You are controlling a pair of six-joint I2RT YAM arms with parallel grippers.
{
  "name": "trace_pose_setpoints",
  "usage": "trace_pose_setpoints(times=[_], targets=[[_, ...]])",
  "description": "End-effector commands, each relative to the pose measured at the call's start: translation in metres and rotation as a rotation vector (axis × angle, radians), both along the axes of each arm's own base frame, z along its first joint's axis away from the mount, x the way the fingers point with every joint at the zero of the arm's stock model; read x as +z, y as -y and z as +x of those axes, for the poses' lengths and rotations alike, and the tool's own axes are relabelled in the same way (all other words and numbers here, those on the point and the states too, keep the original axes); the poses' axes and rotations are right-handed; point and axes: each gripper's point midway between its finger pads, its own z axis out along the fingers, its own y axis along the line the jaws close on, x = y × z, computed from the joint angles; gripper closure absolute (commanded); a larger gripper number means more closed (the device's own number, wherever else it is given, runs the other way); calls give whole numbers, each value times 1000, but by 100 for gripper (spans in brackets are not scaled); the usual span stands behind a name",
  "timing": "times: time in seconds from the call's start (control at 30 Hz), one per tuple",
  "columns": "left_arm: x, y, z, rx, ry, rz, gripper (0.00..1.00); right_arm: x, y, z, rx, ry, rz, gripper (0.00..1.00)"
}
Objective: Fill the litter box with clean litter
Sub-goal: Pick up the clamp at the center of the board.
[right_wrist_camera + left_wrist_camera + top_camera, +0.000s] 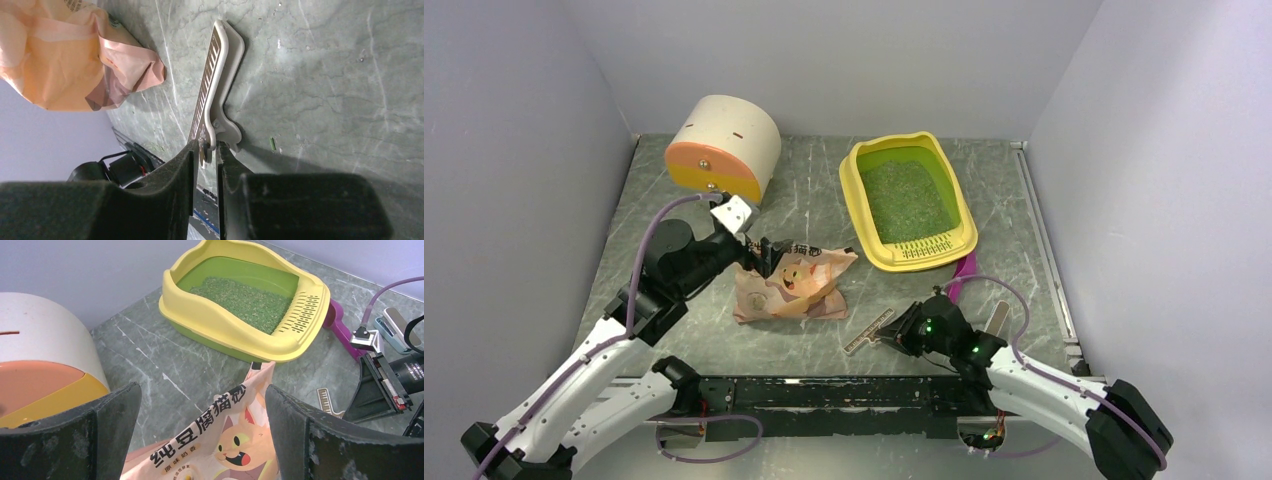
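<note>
Two arms in shot from above, and both are mine. My left gripper (760,254) sits at the left end of the pink bag (796,286), jaws spread wide and released, gripping nothing. Beyond those jaws and off to their left stands the cream-and-orange container (724,148). Ahead and to their right lies the litter box (865,166), well apart from them, with clean litter (908,198) spread across its green pan. My right gripper (892,336) is low on the table (814,195), at the near end of a pale clip (870,331). The magenta scoop (965,271) pokes out from under the box's near edge, beyond those right jaws.

Over to the left wrist! My two fingers (100,440) stand far apart, and the bag's printed top rises in the gap between them. I cannot tell whether either pad touches it. Straight ahead past the bag sits the box with its speckled green layer inside. The container fills the far left, outside my left finger. The clip lies on the stone to the right, outside my right finger.

Now the right wrist. My jaws are drawn close together, still closing about the near end of the clip, which runs away from them flat along the table. The bag's crumpled corner lies ahead and to the left of them, apart from the clip.
</note>
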Motion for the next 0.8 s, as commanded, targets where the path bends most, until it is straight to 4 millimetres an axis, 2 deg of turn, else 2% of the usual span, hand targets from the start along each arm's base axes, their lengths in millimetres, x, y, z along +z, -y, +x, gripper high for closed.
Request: trace_pose_setpoints(times=[0.0, 0.07, 0.13, 0.23, 0.4, 0.53, 0.63, 0.77], targets=[[8, -1, 2, 15, 1, -35, 3, 1, 1, 7, -34, 27, 13, 82], [8, 1, 2, 10, -7, -38, 3, 3, 0, 9, -29, 44, 11, 90], [8, 4, -2, -19, -4, -37, 3, 6, 1, 10, -28, 52, 6, 91], [12, 4, -4, -20, -8, -70, 3, 8, 3, 8, -11, 55, -18, 100], [13, 3, -4, -10, -38, -63, 3, 21, 4, 2, 38, 83, -34, 100], [7, 2, 3, 26, -101, -39, 3, 35, 6, -5, 94, 121, -38, 100], [3, 9, 4, 13, -153, -58, 3, 52, 6, -9, 144, 189, -29, 100], [3, 18, 4, -24, -174, -72, 3, 92, -1, -9, 226, 346, 15, 100]])
